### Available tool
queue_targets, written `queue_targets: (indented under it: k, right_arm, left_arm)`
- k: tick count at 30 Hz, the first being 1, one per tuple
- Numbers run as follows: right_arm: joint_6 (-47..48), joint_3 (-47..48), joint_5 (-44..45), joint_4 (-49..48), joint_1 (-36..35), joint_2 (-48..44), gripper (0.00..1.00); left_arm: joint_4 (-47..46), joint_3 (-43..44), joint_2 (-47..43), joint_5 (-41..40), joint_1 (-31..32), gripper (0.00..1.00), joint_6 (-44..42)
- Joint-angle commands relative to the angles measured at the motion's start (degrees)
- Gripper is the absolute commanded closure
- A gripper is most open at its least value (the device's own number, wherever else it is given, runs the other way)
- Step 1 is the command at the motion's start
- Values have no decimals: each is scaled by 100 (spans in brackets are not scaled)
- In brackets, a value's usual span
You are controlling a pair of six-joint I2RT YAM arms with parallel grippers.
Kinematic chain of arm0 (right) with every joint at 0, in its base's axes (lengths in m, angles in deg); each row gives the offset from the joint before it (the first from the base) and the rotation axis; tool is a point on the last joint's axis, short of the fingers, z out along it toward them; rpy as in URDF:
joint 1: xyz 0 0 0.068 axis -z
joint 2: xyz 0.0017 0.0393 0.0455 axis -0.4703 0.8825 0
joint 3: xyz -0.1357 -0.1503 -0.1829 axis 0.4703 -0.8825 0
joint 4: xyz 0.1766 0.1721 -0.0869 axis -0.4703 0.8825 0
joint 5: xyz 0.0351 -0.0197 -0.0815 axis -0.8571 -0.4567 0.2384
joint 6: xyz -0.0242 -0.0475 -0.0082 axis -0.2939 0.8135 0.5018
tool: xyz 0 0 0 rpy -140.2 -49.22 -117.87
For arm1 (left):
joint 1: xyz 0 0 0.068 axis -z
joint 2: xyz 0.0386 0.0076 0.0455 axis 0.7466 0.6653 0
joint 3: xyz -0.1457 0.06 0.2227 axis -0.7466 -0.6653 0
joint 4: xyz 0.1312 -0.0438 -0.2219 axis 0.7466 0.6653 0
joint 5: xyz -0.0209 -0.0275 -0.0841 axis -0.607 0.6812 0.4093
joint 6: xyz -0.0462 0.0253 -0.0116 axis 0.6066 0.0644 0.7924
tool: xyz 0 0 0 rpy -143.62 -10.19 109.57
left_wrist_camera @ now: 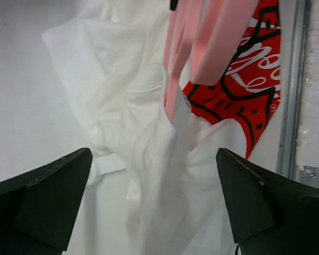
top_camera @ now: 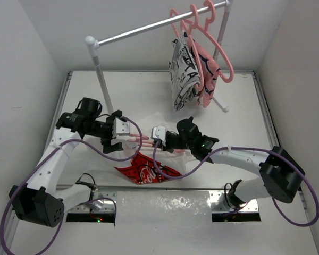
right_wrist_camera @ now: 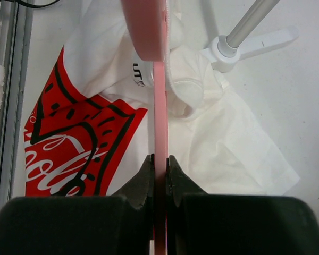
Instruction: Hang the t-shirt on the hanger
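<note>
The t-shirt (top_camera: 144, 171) lies crumpled on the table between the arms, with its red Coca-Cola panel toward the near edge. It also shows in the left wrist view (left_wrist_camera: 149, 159) and the right wrist view (right_wrist_camera: 74, 143). The salmon-pink hanger (top_camera: 141, 140) is held just above the shirt. My right gripper (top_camera: 156, 139) is shut on a thin bar of the hanger (right_wrist_camera: 160, 117), gripper (right_wrist_camera: 160, 161). One hanger end (left_wrist_camera: 202, 42) reaches into the white cloth near the collar. My left gripper (top_camera: 115, 141) is open wide over bunched white fabric, gripper (left_wrist_camera: 153, 154), and holds nothing.
A white clothes rack (top_camera: 149, 26) spans the back, with one post (top_camera: 100, 74) just behind my left gripper and a foot (right_wrist_camera: 239, 45) near the shirt. Spare pink hangers (top_camera: 212, 37), a black-and-white garment (top_camera: 183, 74) and a pink garment (top_camera: 206, 79) hang at the back right.
</note>
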Motion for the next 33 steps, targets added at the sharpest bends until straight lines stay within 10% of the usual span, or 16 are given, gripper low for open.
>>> queue_targets:
  k: [1, 9, 18, 20, 21, 22, 28, 33]
  right_arm:
    - [-127, -5, -286, -607, 39, -56, 100]
    - [-145, -84, -382, -722, 39, -74, 100]
    - [-153, -198, -479, -801, 39, -188, 100]
    - [-119, -172, -462, -784, 39, -197, 100]
    - [-66, -137, -444, -714, 39, -205, 100]
    - [-48, -110, -427, -704, 48, -206, 100]
    - [-83, 434, 108, -713, 179, -39, 100]
    - [-837, 1216, 1092, -537, 180, 129, 50]
  left_arm:
    - [-83, 194, -369, -394, -63, 0, 168]
    - [223, 176, 25, -789, -433, 5, -359]
    - [-435, -456, 465, -684, -433, 36, -517]
    - [-435, -527, 527, -561, -433, 58, -491]
    - [-435, -527, 536, -526, -433, 91, -439]
    - [-479, -518, 519, -508, -433, 100, -334]
    - [-996, -334, 212, -384, -433, 100, 1176]
    - [-1858, -483, -324, -710, -433, 100, 2689]
